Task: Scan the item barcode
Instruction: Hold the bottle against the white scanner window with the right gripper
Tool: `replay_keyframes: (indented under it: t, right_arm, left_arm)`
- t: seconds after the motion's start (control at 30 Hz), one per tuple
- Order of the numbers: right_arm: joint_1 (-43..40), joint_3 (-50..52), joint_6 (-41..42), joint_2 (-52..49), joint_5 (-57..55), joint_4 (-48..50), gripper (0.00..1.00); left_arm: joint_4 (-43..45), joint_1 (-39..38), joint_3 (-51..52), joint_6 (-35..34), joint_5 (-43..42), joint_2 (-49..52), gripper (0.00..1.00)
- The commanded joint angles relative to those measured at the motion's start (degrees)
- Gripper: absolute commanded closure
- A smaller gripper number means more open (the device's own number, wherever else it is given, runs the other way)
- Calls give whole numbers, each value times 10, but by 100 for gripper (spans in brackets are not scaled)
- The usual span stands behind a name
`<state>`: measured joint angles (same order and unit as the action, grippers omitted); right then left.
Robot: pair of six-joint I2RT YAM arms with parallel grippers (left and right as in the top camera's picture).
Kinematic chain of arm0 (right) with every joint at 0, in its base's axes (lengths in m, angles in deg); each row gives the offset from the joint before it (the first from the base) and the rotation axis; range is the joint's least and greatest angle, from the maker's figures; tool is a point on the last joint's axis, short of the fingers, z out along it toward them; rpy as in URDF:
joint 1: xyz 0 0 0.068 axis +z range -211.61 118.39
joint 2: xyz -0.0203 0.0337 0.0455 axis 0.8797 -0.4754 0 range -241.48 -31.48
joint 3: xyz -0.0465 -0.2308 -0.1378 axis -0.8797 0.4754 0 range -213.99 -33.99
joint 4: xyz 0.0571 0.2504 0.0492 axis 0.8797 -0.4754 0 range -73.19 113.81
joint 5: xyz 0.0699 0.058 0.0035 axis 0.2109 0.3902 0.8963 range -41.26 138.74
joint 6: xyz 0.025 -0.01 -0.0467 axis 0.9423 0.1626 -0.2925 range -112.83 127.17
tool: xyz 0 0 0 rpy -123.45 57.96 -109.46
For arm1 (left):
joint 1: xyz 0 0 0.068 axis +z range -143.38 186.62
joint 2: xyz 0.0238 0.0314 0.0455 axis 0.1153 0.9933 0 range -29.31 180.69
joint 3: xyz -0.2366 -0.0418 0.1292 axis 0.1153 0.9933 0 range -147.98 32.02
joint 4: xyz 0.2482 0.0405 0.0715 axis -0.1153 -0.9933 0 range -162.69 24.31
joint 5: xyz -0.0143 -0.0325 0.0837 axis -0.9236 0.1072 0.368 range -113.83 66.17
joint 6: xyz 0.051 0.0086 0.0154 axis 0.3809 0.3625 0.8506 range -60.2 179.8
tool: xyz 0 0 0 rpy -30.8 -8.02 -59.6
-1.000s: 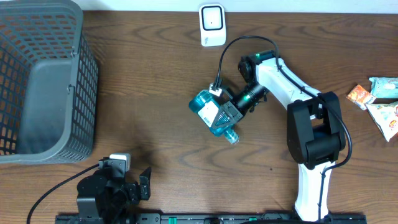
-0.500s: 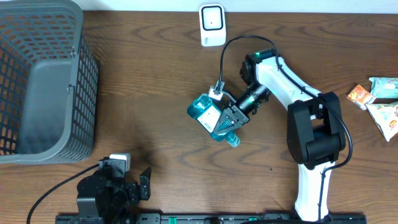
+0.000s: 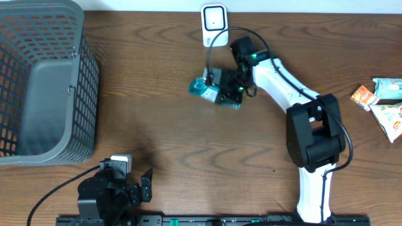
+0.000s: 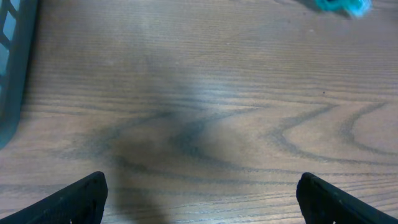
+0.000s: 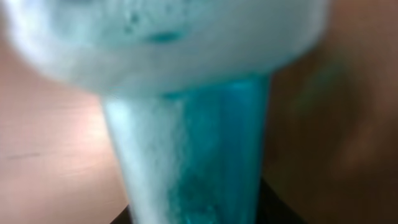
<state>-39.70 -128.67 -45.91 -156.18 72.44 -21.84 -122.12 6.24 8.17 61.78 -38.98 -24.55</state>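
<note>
The item is a teal bottle with a white label (image 3: 206, 90), held lying sideways just below the white scanner (image 3: 214, 25) at the table's far edge. My right gripper (image 3: 224, 88) is shut on it from the right. In the right wrist view the bottle (image 5: 186, 124) fills the frame, blurred, and only dark finger edges show at the bottom. I cannot see a barcode. My left gripper (image 4: 202, 196) stands open over bare wood near the front left, its dark fingertips (image 4: 81, 199) wide apart. The bottle (image 4: 339, 5) shows at that view's top right.
A grey mesh basket (image 3: 44, 81) fills the back left corner, and its edge (image 4: 9, 74) shows in the left wrist view. Several snack packets (image 3: 383, 100) lie at the right edge. The right arm's black cable (image 3: 217, 47) loops near the scanner.
My right arm has carried the bottle from the table's middle down and back to just below the scanner, turning it on the way. The left arm has not moved.
</note>
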Motion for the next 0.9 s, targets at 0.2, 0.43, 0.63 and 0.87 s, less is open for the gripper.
replay_keyframes:
  t: [0.2,0.43,0.63,0.87]
  right_arm:
    - [24,-14,-62,22,-260,287,99]
    - [6,-14,-118,8,-291,486,99]
    - [-2,-15,-203,-38,-339,637,99]
    - [-6,-31,-258,-111,-358,745,99]
  left_arm:
    - [0,3,-5,8,-7,-2,3]
    - [0,3,-5,8,-7,-2,3]
    - [0,3,-5,8,-7,-2,3]
    - [0,3,-5,8,-7,-2,3]
